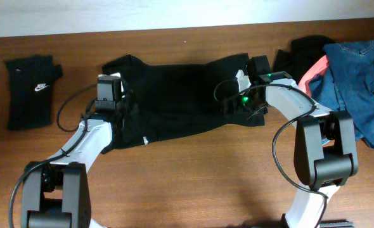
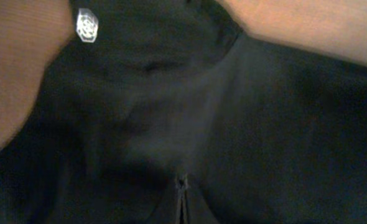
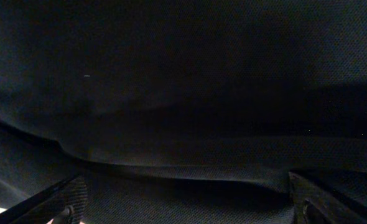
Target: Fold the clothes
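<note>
— What takes up the most room?

— The wooden table (image 1: pixel 193 196), brown with a fine grain, fills nearly the whole overhead view. Beyond its far edge runs a pale strip (image 1: pixel 174 12) of the room. I cannot tell whether that is wall or floor.

— And the clothes?

— The black shirt (image 1: pixel 174 101) lies spread across the middle of the table, rumpled. Both arms lean in over it, the left arm (image 1: pixel 92 136) at its left edge and the right arm (image 1: pixel 301 107) at its right edge.

— The other pieces?

— There is a heap at the table's far right corner. A blue denim piece (image 1: pixel 358 76) lies on top, a coral-pink piece (image 1: pixel 314 71) peeks out at its left edge, and another dark garment (image 1: pixel 304 50) sits behind. Well apart, at the far left, a folded swoosh-marked black piece (image 1: pixel 30 92) lies flat by itself.

— The hands?

— The left gripper (image 2: pixel 181 205) is pinched together on the black shirt, and the cloth puckers to where its fingers meet. The right gripper (image 3: pixel 186 180) stands spread wide close over the shirt. Its fingers (image 3: pixel 65 199) are far apart with black cloth across the gap and nothing clamped.

— The smallest thing?

— The shirt's small white logo (image 2: pixel 86 25), near the cloth's edge beside bare wood.
</note>
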{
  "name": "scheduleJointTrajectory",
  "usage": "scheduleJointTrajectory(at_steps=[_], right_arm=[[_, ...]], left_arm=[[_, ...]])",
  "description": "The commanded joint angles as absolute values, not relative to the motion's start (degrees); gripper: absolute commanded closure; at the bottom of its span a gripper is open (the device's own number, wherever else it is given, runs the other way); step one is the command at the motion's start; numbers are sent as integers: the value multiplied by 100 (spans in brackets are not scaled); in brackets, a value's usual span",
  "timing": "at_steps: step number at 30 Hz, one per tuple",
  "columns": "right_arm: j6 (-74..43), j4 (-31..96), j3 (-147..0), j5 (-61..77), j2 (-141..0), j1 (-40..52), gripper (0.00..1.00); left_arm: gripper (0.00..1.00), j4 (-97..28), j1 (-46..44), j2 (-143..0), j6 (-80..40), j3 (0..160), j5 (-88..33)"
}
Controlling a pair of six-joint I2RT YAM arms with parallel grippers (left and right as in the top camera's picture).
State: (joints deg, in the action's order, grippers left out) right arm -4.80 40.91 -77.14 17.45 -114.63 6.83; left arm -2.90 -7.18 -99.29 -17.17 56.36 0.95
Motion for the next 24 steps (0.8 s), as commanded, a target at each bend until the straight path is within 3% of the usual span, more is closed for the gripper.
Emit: scheduleJointTrajectory(at_steps=[1, 4, 11, 14, 24], right_arm=[[-471, 4139, -7677, 1610, -11620, 679, 1], [-471, 4134, -7677, 1608, -11618, 679, 1], [-471, 4128, -7677, 1608, -11620, 679, 1], [-471, 4130, -7677, 1608, -11620, 679, 1], [-471, 4154, -7673, 1608, -11620, 679, 1]], left_arm=[[99, -1, -735, -9974, -1313, 5752, 148], [99, -285, -735, -9920, -1308, 5996, 132], [99, -3124, -788, -9511, -1343, 7129, 130], [99, -3763, -915, -9548, -1361, 7144, 134], [99, -4130, -1317, -10333, -1363, 7129, 183]])
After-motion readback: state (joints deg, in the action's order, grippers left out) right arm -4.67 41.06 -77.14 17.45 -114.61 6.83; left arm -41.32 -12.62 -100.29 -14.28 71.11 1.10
